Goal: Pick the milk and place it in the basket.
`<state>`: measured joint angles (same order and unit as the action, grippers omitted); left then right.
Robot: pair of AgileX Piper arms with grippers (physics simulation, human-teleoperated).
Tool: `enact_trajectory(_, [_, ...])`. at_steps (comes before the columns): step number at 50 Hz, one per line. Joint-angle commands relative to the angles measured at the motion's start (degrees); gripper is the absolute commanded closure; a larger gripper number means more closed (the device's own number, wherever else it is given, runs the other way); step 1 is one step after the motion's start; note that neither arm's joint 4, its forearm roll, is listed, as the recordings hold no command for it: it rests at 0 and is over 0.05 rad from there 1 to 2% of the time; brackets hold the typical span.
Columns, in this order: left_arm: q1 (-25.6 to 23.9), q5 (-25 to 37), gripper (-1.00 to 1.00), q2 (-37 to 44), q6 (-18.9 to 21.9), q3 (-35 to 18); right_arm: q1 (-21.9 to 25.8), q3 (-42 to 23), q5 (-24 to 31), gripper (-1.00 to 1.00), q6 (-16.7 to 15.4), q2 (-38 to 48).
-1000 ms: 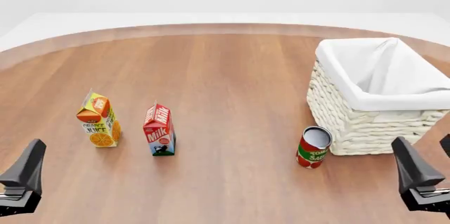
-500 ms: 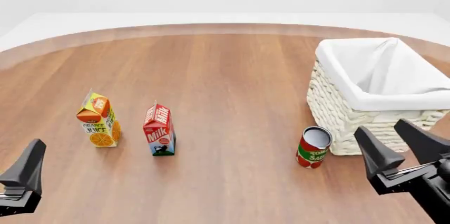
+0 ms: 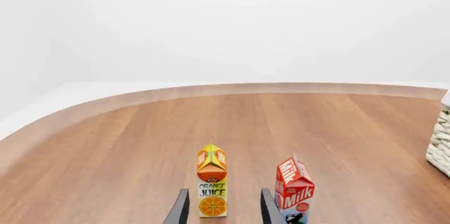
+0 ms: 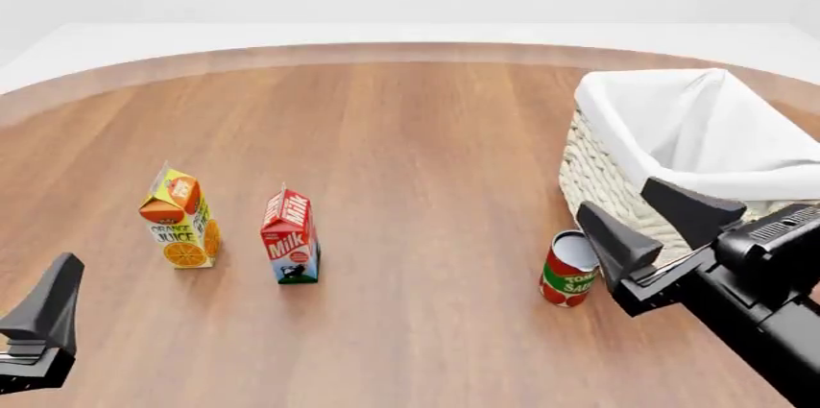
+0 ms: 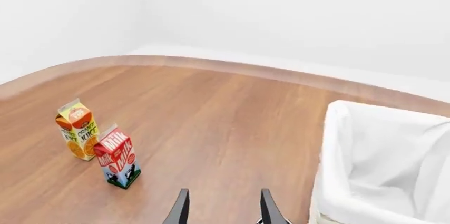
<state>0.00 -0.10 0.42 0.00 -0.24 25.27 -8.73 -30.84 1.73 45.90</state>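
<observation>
You have one milk [image 4: 290, 236], one juice carton [image 4: 180, 220] at its 9 o'clock, one can [image 4: 570, 268], one basket [image 4: 692, 173]. Right gripper [image 4: 662, 223] fingers apart; left gripper [image 3: 222, 209] fingers apart too.

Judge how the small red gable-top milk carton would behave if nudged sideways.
The small red gable-top milk carton stands upright, tall on a narrow base, so it would probably tip rather than slide. Its flat sides suggest it would not roll afterwards.

Milk [image 4: 290, 236] upright beside juice carton [image 4: 180, 219]. Can [image 4: 570, 269] against basket [image 4: 679, 154]. Right gripper [image 4: 647, 226] spread, empty, above can.
</observation>
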Motion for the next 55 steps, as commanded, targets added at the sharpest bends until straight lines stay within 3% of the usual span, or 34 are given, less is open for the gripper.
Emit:
enact_trajectory(1, [0.0, 0.0, -1.0, 0.0, 0.0, 0.0, 4.93, -6.91, 2.88, -1.0, -0.96, 5.47])
enact_trajectory(20, [0.0, 0.0, -1.0, 0.0, 0.0, 0.0, 10.73, -22.98, 14.61, -1.0, 0.38, 13.31])
enact_trajectory(23, [0.0, 0.0, -1.0, 0.0, 0.0, 0.0, 9.18, -24.46, 15.45, -1.0, 1.48, 13.66])
enact_trajectory(37, [0.0, 0.0, -1.0, 0.0, 0.0, 0.0, 10.59, -30.34, 20.88, -1.0, 8.05, 17.3])
enact_trajectory(42, [0.0, 0.0, -1.0, 0.0, 0.0, 0.0, 9.72, -33.39, 23.51, -1.0, 12.08, 18.22])
enact_trajectory(55, [0.0, 0.0, -1.0, 0.0, 0.0, 0.0, 9.9, -43.15, 32.81, -1.0, 12.91, 22.93])
